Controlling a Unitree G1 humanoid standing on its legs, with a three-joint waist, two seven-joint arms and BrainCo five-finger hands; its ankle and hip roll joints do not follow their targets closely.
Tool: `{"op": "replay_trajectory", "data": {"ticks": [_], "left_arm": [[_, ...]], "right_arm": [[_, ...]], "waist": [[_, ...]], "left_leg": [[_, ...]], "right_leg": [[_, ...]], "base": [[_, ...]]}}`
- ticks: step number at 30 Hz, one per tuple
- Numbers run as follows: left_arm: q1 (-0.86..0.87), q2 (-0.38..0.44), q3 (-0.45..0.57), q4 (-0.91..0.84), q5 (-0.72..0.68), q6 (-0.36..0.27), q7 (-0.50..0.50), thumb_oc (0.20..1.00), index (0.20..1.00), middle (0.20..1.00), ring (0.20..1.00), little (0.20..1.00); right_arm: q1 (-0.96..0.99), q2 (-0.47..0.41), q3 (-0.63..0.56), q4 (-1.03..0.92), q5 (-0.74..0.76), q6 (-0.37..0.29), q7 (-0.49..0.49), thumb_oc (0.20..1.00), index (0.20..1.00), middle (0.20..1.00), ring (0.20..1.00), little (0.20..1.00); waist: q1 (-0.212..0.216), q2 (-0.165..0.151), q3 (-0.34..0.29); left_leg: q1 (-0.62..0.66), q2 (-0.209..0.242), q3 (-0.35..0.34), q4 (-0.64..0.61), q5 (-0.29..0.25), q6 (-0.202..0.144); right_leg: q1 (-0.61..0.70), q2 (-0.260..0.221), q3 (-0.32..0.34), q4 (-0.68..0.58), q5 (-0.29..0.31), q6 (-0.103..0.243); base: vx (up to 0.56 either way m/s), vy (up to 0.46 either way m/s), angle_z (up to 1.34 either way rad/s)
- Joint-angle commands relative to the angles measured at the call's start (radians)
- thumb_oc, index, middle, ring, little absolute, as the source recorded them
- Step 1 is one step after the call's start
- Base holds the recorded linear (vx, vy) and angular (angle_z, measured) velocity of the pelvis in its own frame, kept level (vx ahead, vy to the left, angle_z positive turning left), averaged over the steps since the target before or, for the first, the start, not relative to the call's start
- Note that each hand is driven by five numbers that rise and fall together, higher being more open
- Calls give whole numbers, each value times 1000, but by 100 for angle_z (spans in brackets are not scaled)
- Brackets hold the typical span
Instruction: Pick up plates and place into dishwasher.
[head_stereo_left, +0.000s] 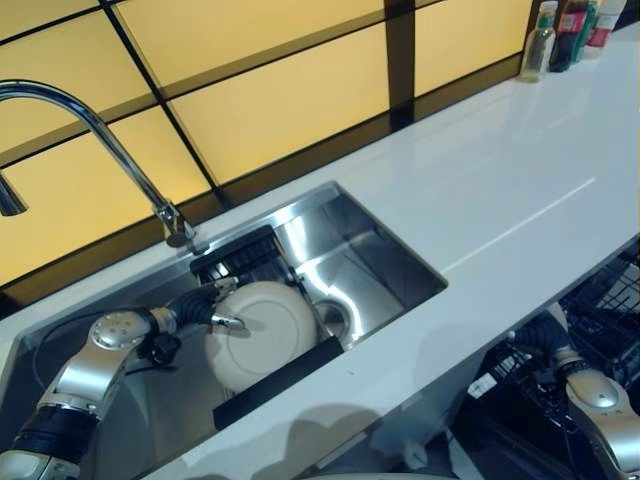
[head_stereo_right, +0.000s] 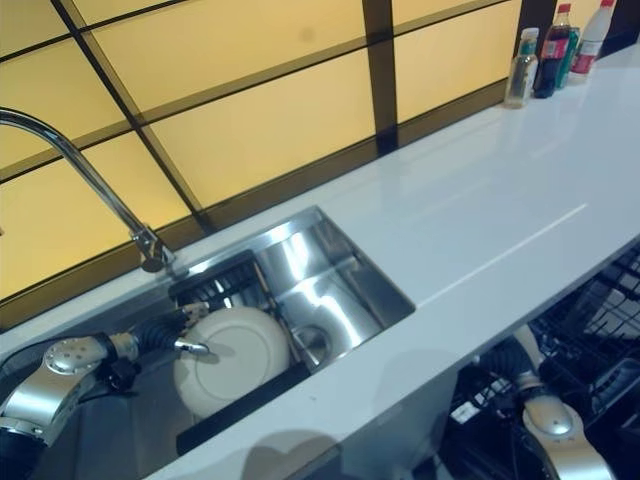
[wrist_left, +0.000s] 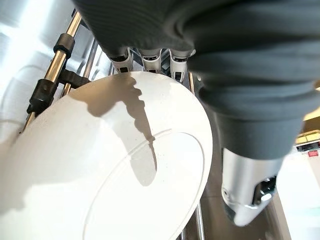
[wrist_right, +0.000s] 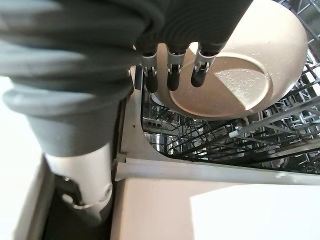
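Left hand (head_stereo_left: 215, 310) is open beside a white plate's rim, inside the sink (head_stereo_left: 380, 265). Right hand (wrist_right: 172, 70) hovers open by a beige plate (wrist_right: 240, 65) over the dishwasher rack (wrist_right: 280, 135).

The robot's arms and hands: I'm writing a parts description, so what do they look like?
Both arms are silver-grey metal with rounded joint housings. The left hand and right hand each wear a dark ribbed cover over wrist and back. The right hand's fingers are silver with dark tips, and each thumb is a smooth silver shell.
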Motion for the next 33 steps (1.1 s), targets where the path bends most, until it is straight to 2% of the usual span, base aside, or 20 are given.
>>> {"op": "replay_trajectory", "data": {"ticks": [1, 8, 9, 10, 11, 13, 20, 33], "left_arm": [[-78, 84, -57, -36, 17, 2, -88, 1000, 1000, 1000, 1000, 1000], [-105, 105, -126, -58, -33, 9, -186, 1000, 1000, 1000, 1000, 1000], [-108, 105, -132, -60, -42, 10, -193, 925, 925, 925, 925, 925], [-109, 106, -135, -61, -46, 8, -197, 479, 479, 479, 479, 479], [-109, 107, -138, -63, -56, 5, -201, 200, 200, 200, 200, 200], [-114, 109, -145, -69, -62, -17, -235, 200, 200, 200, 200, 200], [-133, 144, -165, -85, -66, -24, -253, 200, 200, 200, 200, 200], [-143, 145, -158, -87, -46, -29, -253, 200, 200, 200, 200, 200]], "right_arm": [[-253, -19, 79, -92, 49, -152, 0, 1000, 1000, 1000, 1000, 1000], [-278, -33, 111, -84, 65, -159, -27, 1000, 1000, 1000, 1000, 1000], [-280, -32, 115, -83, 64, -161, -30, 1000, 1000, 1000, 1000, 1000], [-281, -31, 119, -82, 62, -163, -32, 1000, 1000, 1000, 1000, 1000], [-282, -30, 122, -82, 63, -163, -33, 1000, 1000, 1000, 1000, 1000], [-285, -31, 126, -87, 65, -158, -37, 1000, 1000, 1000, 1000, 1000], [-304, -39, 143, -81, 76, -162, -62, 1000, 1000, 1000, 1000, 1000], [-321, -20, 161, -73, 76, -170, -97, 1000, 1000, 1000, 1000, 1000]], "waist": [[55, -67, -30], [54, -64, -34], [54, -63, -34], [54, -63, -34], [54, -63, -36], [53, -63, -37], [58, -64, -39], [74, -67, -48]], "left_leg": [[-44, -68, -10, 20, -34, 16], [-44, -68, -8, 20, -35, 17], [-43, -68, -8, 19, -35, 17], [-43, -68, -7, 19, -36, 18], [-42, -68, -6, 18, -36, 18], [-41, -68, -5, 17, -37, 18], [-43, -67, -8, 19, -36, 19], [-43, -67, -14, 13, -31, 19]], "right_leg": [[121, -16, -21, -185, 9, 65], [119, -15, -19, -181, 9, 66], [119, -14, -19, -181, 9, 66], [119, -14, -19, -180, 8, 66], [120, -14, -19, -181, 8, 66], [121, -13, -18, -181, 7, 66], [121, -10, -18, -178, 5, 64], [125, -8, -34, -172, -3, 62]], "base": [[0, 0, 0], [0, 0, 0], [0, 0, 0], [0, 0, 0], [0, 0, 0], [0, 0, 0], [0, 0, 0], [-8, -13, -3]]}}
